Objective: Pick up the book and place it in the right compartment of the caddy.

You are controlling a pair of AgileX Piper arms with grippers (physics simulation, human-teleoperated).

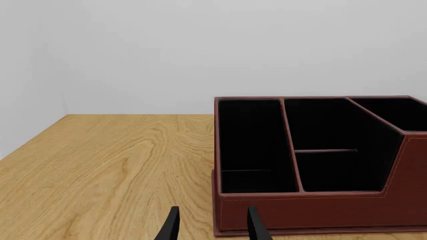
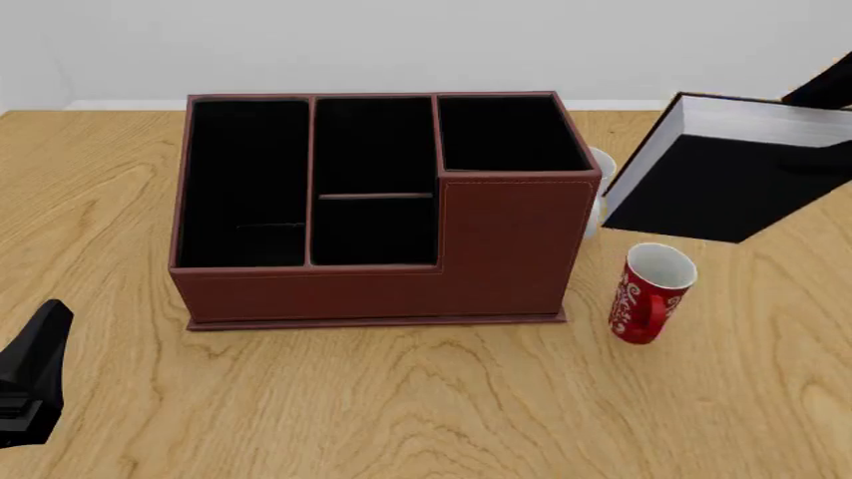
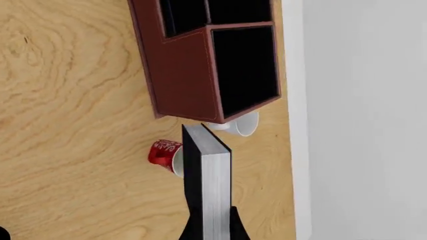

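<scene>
The book (image 2: 725,180), black with white page edges, hangs tilted in the air to the right of the caddy (image 2: 386,284), above the table and higher than the red mug. My right gripper (image 3: 212,227) is shut on it; in the right wrist view the book (image 3: 207,180) stands edge-on between the fingers. The right compartment (image 2: 510,133) is the square black-lined cell behind the tall front wall, and it holds nothing; it also shows in the right wrist view (image 3: 243,65). My left gripper (image 1: 213,229) is open and holds nothing, low over the table in front of the caddy's left end (image 1: 313,210).
A red mug (image 2: 652,291) stands on the table right of the caddy, below the book. A white cup (image 2: 602,170) sits against the caddy's right side, partly hidden. The left arm (image 2: 34,384) is at the front-left corner. The table's far edge meets a pale wall.
</scene>
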